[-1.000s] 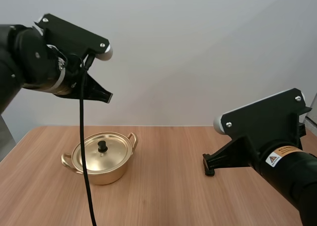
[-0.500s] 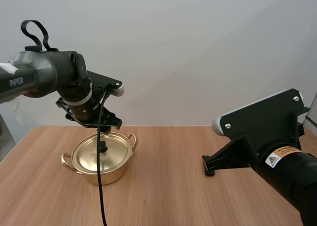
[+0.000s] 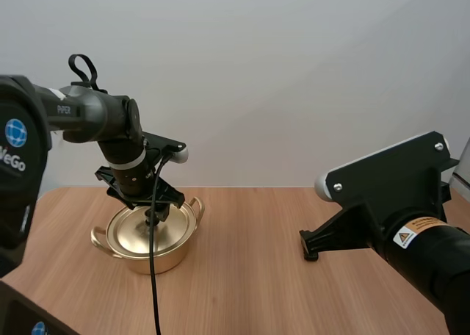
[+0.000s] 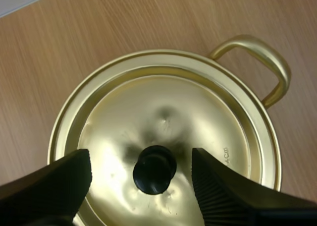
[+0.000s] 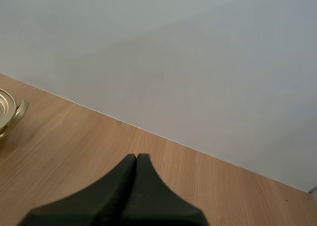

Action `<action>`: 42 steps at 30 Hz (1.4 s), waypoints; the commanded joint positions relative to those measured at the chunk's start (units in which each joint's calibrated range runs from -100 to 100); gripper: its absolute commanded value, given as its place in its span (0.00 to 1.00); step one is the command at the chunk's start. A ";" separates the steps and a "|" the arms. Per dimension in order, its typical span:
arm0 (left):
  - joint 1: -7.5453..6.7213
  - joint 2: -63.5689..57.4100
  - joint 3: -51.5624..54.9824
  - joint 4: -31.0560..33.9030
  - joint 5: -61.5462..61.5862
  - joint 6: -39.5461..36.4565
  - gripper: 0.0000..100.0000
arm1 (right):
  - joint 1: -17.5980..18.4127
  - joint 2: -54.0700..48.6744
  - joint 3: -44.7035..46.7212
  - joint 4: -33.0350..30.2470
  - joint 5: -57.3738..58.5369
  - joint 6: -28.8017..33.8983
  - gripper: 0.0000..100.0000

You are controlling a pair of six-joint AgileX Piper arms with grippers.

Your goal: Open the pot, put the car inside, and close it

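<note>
A gold pot (image 3: 158, 260) with two loop handles stands on the left of the wooden table, its gold lid (image 3: 131, 229) on it. My left gripper (image 3: 154, 214) hangs straight down over the lid's middle. In the left wrist view its fingers (image 4: 223, 191) stand wide apart on either side of the black knob (image 4: 154, 169) without touching it. The lid (image 4: 198, 112) sits flat inside the pot's rim. My right gripper (image 3: 309, 247) is held high over the table at the right, away from the pot, its fingers together as one dark wedge (image 5: 136, 161).
Bare wooden table (image 3: 250, 298) lies between the pot and my right arm and in front of both. A plain pale wall stands behind the table's far edge. From the right wrist view the pot's handle (image 5: 17, 111) shows far off.
My left arm has come down from high above the table to just over the pot's lid, and its fingers have spread apart. The right arm has not moved.
</note>
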 commanded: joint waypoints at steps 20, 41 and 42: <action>0.00 1.41 -0.44 -0.22 -3.14 0.48 0.00 | -0.06 -0.05 -0.01 -0.07 0.08 -0.02 0.00; 0.00 -38.42 -10.55 -22.82 -16.59 5.27 0.00 | -1.16 30.85 -2.12 -0.87 -3.89 -0.45 0.00; 0.00 -39.74 -10.55 -22.82 -16.59 5.30 0.00 | -1.16 35.08 -3.87 -0.44 -2.34 -0.45 0.00</action>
